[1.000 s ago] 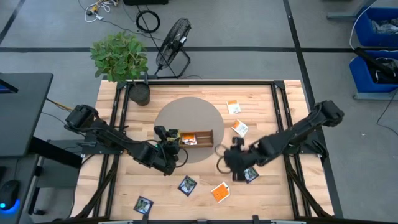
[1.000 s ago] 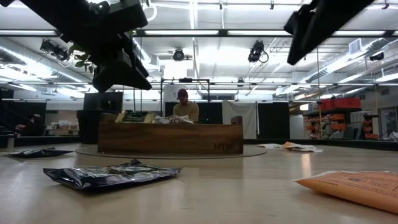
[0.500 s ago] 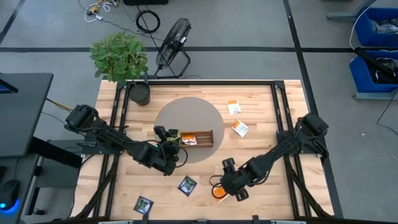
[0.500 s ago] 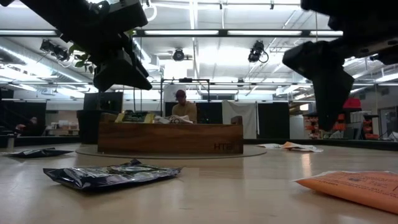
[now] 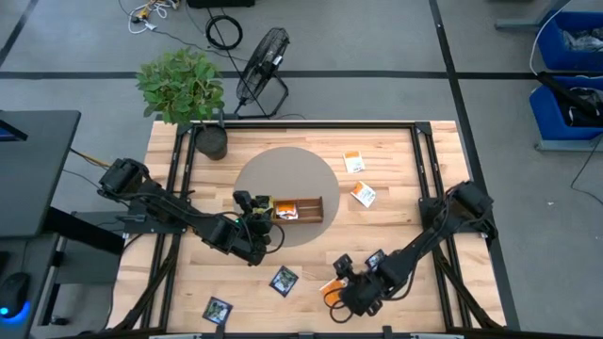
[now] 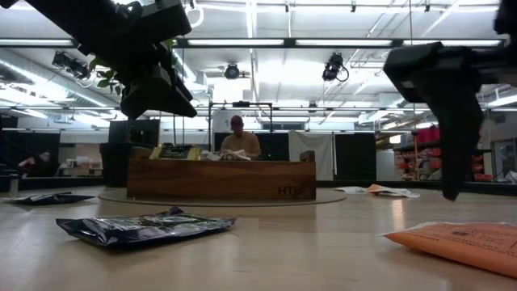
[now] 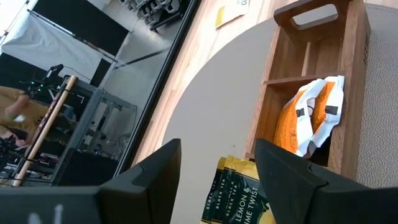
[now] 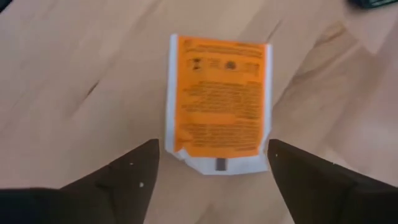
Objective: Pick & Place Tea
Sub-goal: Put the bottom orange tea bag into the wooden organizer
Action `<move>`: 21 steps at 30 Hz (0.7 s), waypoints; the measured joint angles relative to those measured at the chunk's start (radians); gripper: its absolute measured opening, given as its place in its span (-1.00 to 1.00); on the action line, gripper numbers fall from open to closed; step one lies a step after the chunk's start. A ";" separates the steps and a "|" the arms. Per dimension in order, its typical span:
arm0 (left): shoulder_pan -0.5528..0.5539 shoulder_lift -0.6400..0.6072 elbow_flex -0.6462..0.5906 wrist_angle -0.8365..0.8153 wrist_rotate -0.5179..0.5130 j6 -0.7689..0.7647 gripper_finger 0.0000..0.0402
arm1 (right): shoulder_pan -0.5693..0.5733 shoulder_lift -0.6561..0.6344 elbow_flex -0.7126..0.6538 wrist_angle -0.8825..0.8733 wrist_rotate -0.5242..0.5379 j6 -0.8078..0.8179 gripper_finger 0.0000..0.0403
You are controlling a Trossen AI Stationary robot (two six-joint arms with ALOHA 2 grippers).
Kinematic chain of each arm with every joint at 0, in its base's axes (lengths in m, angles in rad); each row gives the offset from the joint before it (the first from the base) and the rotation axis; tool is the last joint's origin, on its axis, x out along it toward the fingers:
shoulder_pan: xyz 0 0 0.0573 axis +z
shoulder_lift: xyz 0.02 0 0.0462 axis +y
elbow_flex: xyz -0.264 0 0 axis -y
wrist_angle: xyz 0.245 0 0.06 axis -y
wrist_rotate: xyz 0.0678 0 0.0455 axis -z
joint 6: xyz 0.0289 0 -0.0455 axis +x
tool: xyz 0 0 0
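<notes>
A long wooden tray [image 5: 300,208] lies on a round grey mat [image 5: 283,169]. Yellow-green tea sachets [image 7: 239,194] stand in its left end, and two orange-and-white ones fill the compartment beside them. My left gripper [image 5: 250,209] hangs open just above the yellow-green sachets, clear of them in the low view [image 6: 157,97]. My right gripper [image 5: 337,285] is open and points down over an orange sachet [image 8: 217,102] that lies flat near the table's front edge; its fingers stand either side of the sachet's near end. Navy sachets [image 5: 284,280] [image 5: 217,309] [image 5: 377,259] lie nearby.
Two orange-and-white sachets [image 5: 353,162] [image 5: 363,194] lie at the far right of the table. A potted plant [image 5: 212,141] stands at the far left corner. Black frame rails [image 5: 429,179] run along both sides. A person [image 6: 238,144] sits beyond the table.
My right gripper has swung from beside the tray toward the table's near edge and come down, rolling its wrist as it went, so that it now stands over the orange sachet. The sachets have stayed where they were.
</notes>
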 joint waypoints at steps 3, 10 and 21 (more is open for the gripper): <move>0.000 0.000 0.000 0.002 0.000 0.000 0.04 | -0.001 0.016 0.000 0.002 0.001 0.022 0.49; 0.000 0.000 0.000 0.004 0.022 -0.001 0.04 | 0.000 0.034 0.004 0.007 0.004 0.034 0.33; 0.000 0.000 0.000 0.004 0.026 -0.001 0.04 | 0.001 0.038 0.003 0.003 -0.008 0.055 -0.30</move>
